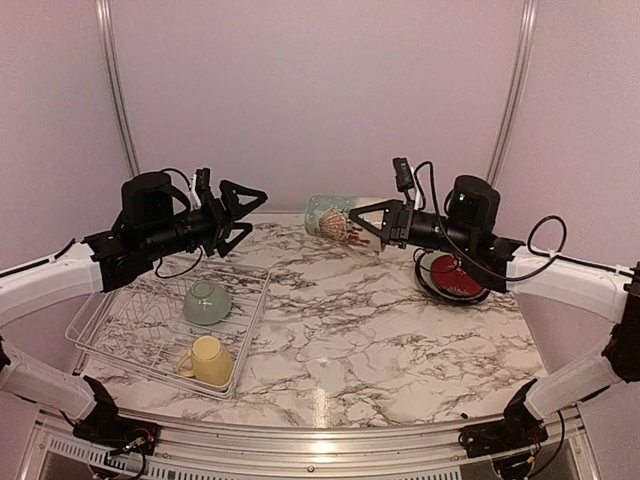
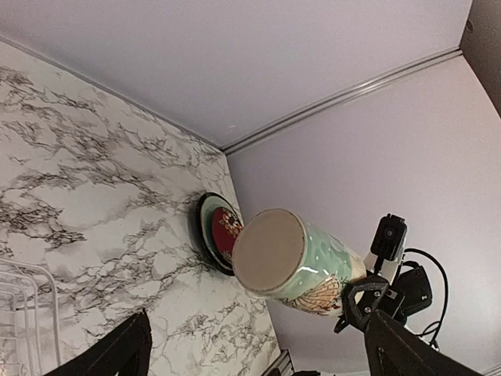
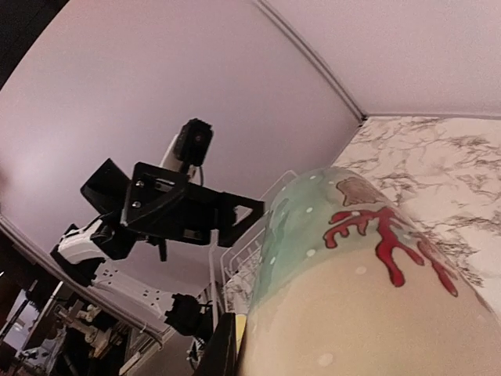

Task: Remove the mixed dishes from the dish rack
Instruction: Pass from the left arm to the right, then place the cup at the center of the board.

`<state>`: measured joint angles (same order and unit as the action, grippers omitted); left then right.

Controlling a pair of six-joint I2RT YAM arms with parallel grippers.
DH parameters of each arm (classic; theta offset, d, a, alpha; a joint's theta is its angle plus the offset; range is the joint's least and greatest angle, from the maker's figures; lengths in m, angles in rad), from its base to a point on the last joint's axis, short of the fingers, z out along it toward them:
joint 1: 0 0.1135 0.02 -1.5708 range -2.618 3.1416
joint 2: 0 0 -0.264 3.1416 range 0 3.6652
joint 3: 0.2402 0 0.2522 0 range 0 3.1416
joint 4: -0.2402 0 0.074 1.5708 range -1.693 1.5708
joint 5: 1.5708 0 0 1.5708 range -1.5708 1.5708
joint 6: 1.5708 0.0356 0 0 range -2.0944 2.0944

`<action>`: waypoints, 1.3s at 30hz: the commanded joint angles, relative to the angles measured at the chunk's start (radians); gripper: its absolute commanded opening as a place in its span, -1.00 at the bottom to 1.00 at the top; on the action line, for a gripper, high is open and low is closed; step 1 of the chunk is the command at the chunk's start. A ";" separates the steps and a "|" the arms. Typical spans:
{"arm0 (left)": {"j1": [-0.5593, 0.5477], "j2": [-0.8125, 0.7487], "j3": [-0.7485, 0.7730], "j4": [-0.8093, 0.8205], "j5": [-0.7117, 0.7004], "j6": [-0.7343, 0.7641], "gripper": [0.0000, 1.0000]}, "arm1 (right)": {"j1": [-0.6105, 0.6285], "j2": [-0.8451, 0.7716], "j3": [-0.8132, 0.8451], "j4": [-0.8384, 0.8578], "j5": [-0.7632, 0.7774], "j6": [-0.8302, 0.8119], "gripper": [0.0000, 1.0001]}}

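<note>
The mug [image 3: 368, 298], lower right of the right wrist view, hangs sideways, your right claw [image 1: 368, 228] clamped on one end. It could lever loose and drop; your left claw [image 1: 254, 212] stands apart.

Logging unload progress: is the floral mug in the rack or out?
Out: the right pincer holds the floral mug on its side above the table, away from the dish rack.
</note>
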<state>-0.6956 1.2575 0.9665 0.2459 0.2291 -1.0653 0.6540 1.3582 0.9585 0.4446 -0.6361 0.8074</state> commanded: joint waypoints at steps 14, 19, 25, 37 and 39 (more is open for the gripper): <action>0.027 -0.163 0.193 -0.460 -0.279 0.398 0.98 | -0.076 -0.056 0.202 -1.442 0.727 -0.492 -1.00; 0.027 -0.184 0.160 -0.450 -0.276 0.401 0.98 | -0.077 -0.044 0.189 -1.535 0.774 -0.462 -1.00; 0.027 -0.211 0.154 -0.491 -0.283 0.416 0.98 | -0.142 -0.033 0.106 -1.432 0.734 -0.445 -1.00; 0.027 -0.230 0.154 -0.642 -0.284 0.464 0.98 | -0.180 0.003 0.054 -1.371 0.737 -0.463 -0.96; 0.027 -0.226 0.149 -0.680 -0.286 0.474 0.98 | -0.180 -0.007 0.044 -1.367 0.736 -0.461 -0.85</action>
<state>-0.6674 1.0317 1.1244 -0.3119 -0.0463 -0.6369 0.4763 1.3754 1.0012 -0.9699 0.0704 0.3470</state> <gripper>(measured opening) 0.989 0.097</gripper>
